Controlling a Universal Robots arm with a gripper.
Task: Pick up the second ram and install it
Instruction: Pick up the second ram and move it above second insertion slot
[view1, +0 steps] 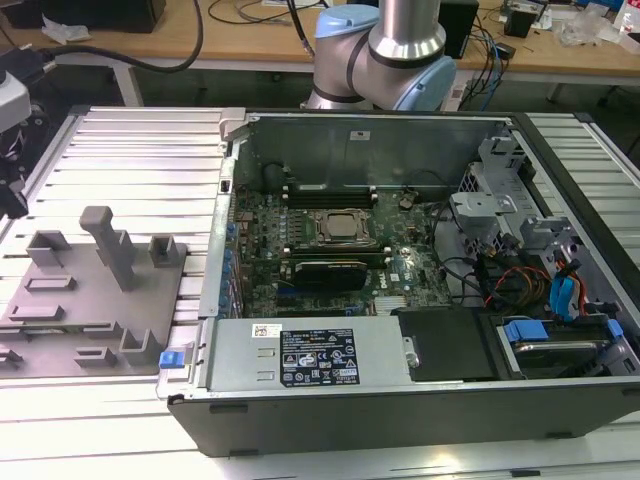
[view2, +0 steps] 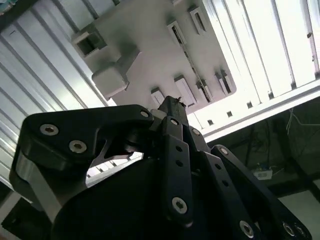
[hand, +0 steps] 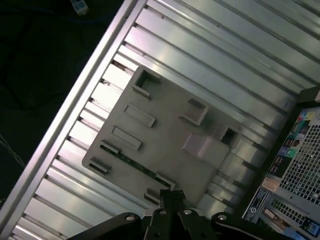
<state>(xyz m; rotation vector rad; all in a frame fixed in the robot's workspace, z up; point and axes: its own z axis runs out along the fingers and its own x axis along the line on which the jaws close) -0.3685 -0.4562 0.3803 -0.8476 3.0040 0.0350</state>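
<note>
The power supply (view1: 235, 362) carries a black label (view1: 318, 362), but its print is illegible.

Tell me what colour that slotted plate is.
The slotted plate is plain grey, clearest in the first wrist view.

Matt grey plastic fixture (hand: 165, 125) on a ribbed, shiny metal table (hand: 215, 55). The gripper (hand: 171, 194) is matt black.
</note>
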